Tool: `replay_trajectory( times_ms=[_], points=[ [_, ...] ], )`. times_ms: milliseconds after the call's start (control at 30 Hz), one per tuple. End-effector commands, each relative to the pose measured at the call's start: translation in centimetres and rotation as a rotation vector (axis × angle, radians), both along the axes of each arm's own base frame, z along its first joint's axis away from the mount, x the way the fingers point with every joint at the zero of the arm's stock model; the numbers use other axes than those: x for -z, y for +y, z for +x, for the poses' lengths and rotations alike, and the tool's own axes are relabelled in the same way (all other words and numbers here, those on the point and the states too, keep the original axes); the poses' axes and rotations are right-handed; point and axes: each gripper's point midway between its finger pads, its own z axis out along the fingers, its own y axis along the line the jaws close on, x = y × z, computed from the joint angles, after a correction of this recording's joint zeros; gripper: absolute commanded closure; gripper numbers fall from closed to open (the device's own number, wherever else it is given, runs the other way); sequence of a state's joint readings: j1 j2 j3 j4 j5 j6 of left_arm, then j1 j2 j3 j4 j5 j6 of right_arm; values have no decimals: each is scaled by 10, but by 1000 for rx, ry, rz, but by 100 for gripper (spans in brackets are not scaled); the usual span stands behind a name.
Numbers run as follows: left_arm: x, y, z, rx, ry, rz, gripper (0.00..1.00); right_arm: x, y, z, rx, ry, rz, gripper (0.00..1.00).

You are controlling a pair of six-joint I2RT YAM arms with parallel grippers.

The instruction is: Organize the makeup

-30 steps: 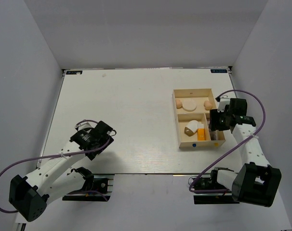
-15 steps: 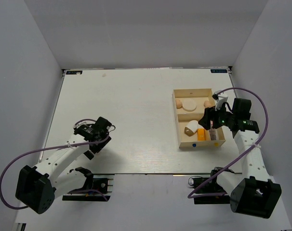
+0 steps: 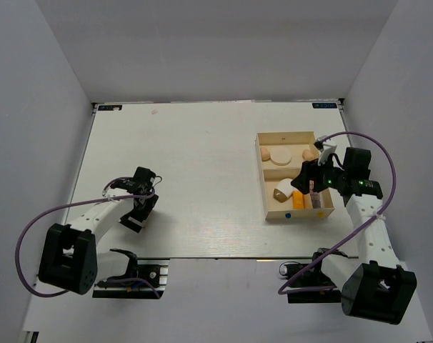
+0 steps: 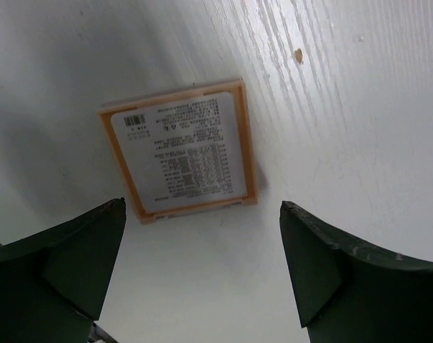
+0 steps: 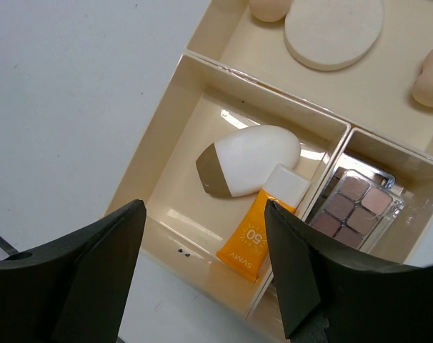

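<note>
My left gripper [image 4: 202, 209] is open just above the table, with the square pinkish compact [image 4: 177, 150] lying label-up just beyond its fingertips, untouched. In the top view this gripper [image 3: 140, 202] is at the table's near left. My right gripper [image 5: 204, 207] is open and empty above the wooden box [image 5: 170, 96]. Below it lie the white-and-brown bottle and the orange tube [image 5: 263, 232]. The brown eyeshadow palette [image 5: 359, 207] stands in the narrow slot. The round cream puff [image 5: 334, 28] and two peach egg sponges [image 5: 270, 7] [image 5: 431, 78] are in the far compartment.
The pale wooden compartment box [image 3: 261, 179] stands at the table's right, with my right gripper [image 3: 307, 181] over its near compartments. The right arm's purple cable loops above the box's right side. Grey walls close in the table on both sides.
My right gripper moved left from the box's right edge to over its near compartments. My left arm folded in, and its gripper now points down at the compact.
</note>
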State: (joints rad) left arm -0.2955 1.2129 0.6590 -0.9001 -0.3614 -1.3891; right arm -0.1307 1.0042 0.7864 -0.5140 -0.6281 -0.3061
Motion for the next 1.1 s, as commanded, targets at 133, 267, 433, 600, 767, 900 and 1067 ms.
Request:
replay_trajectory(
  times_ms=[133,267,433,600,767,900,1067],
  points=[
    [6,9,13,-84,-21,-31,2,-2,-2,4,20,-24,10,26],
    [11,15,10,-92,-16,-24,2,-1,-2,5,19,-22,14,26],
    [19,16,14,-99,1,-47,2,-1,-2,8,23,-21,25,26],
    [29,16,10,-91,54,-60,5,-3,-2,8,26,-22,24,26],
    [24,9,22,-46,13,-90,38,-2,-3,6,32,-18,21,26],
    [-15,-17,68,135,-156,-162,69,-3,-4,7,40,-17,22,27],
    [-84,-97,128,479,-414,-403,85,-8,-16,21,124,-40,7,41]
  ],
)
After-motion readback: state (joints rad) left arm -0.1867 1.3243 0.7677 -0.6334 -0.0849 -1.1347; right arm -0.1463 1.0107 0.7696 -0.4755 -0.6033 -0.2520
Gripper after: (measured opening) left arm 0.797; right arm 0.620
